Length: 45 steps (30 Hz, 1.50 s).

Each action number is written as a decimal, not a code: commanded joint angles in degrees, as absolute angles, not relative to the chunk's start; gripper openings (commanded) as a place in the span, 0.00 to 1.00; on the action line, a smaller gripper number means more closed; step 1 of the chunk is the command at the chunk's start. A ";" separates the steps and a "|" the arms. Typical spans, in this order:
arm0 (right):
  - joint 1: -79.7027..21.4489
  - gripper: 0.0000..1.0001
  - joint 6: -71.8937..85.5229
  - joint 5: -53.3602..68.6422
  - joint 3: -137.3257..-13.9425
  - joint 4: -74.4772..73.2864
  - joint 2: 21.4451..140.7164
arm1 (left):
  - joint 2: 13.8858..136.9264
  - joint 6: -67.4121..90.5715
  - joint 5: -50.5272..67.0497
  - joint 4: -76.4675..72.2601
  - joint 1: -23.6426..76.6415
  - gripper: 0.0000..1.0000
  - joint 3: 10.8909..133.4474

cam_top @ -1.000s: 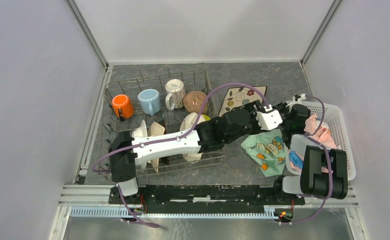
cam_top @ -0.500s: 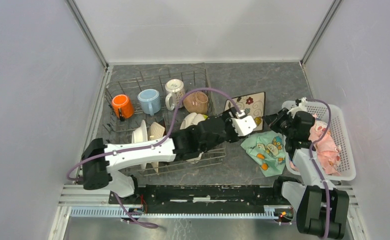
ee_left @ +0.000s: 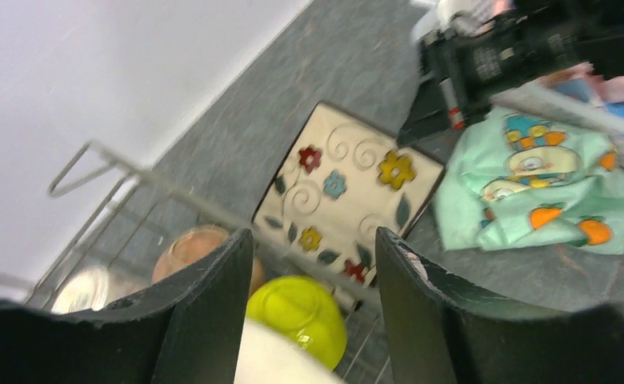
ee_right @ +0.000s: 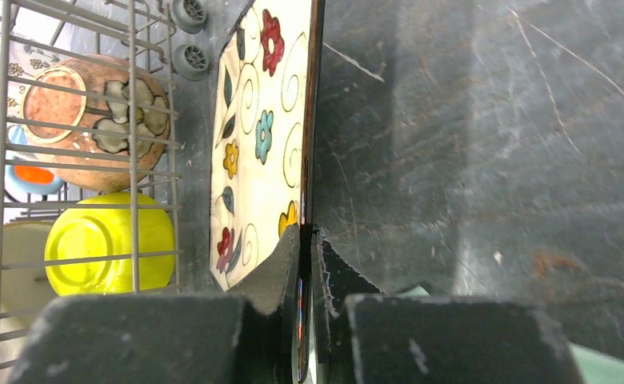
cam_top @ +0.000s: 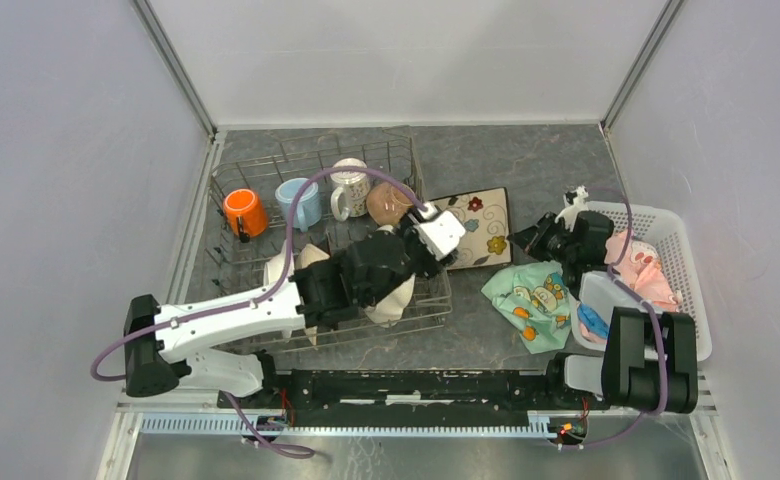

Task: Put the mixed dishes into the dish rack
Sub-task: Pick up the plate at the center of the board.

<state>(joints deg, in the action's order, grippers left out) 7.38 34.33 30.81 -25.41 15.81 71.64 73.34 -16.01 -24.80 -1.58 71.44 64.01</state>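
The grey wire dish rack (cam_top: 228, 178) holds an orange mug (cam_top: 244, 212), a light-blue mug (cam_top: 299, 203), a white patterned mug (cam_top: 349, 187), a tan bowl (cam_top: 386, 203), a lime-green bowl (ee_left: 301, 316) and upright plates (cam_top: 306, 265). A cream square plate with flowers (cam_top: 478, 228) lies tilted against the rack's right side. My right gripper (cam_top: 529, 238) is shut on its right edge; in the right wrist view the gripper (ee_right: 307, 236) pinches the dark rim of the plate (ee_right: 261, 152). My left gripper (cam_top: 436, 235) is open and empty over the rack's right side, the plate (ee_left: 349, 192) just beyond its fingers (ee_left: 213, 296).
A teal patterned cloth (cam_top: 531, 300) lies on the table right of the rack. A white perforated basket (cam_top: 681, 260) with a pink cloth (cam_top: 646, 275) stands at the right edge. Grey walls close in both sides and the back.
My left arm has drawn back left from beside the right gripper to over the rack's right side. The flowered plate has shifted and now rests by the rack, the right gripper on its edge.
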 commanded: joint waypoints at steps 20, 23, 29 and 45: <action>2.32 0.05 23.72 39.20 -45.02 15.56 96.03 | 60.28 10.63 -33.65 35.80 24.05 0.72 67.13; 1.87 0.10 21.77 39.63 -48.53 12.41 99.48 | 57.80 12.14 -32.61 32.80 18.69 0.83 62.91; 1.76 0.24 17.93 39.45 -53.96 6.71 103.80 | 57.29 14.59 -24.99 32.89 14.44 0.85 60.88; 1.77 0.77 12.67 44.71 -73.82 0.16 120.44 | 55.10 13.71 -19.70 30.04 13.71 0.86 54.88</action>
